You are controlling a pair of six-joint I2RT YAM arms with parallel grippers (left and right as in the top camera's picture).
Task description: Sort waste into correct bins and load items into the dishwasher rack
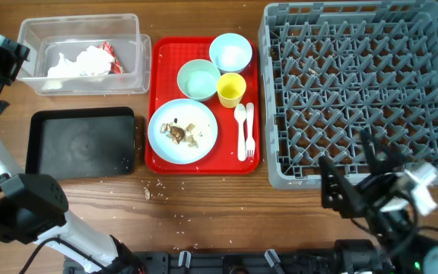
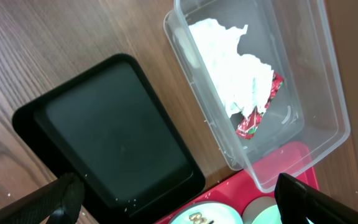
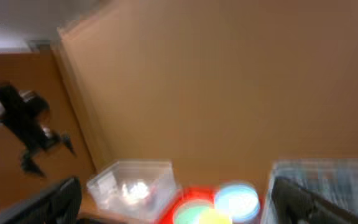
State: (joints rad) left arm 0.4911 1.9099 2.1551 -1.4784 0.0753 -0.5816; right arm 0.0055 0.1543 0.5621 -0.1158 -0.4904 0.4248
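Right gripper (image 3: 176,202): at the near table edge, at 6 o'clock of the dishwasher rack (image 1: 356,84). Fingers are spread wide with nothing between them.
Crumbs (image 1: 152,190): on bare table at the right gripper's 9 o'clock.
Black tray (image 1: 82,142): at the near left.
Plate (image 1: 162,129): on the red serving tray (image 1: 162,53), at the black tray's 3 o'clock, with food scraps (image 1: 181,132) on it. It is well apart from both grippers.
Spoon (image 1: 240,129), fork (image 1: 249,129): side by side at the plate's 3 o'clock.
Yellow cup (image 1: 231,90): at the plate's 1 o'clock.
Pale green bowl (image 1: 198,80): touching the cup's 9 o'clock side.
Light blue bowl (image 1: 230,52): at the cup's 12 o'clock.
Clear tub (image 1: 139,46): at the black tray's 12 o'clock. It holds the napkin (image 1: 78,62) and the wrapper (image 1: 106,52).
Left gripper (image 2: 176,196): at the far left, with the tub at its 3 o'clock. Fingers are parted wide and hold nothing.
Hard to read: the right wrist view is blurred. The left wrist view cuts off the plate.
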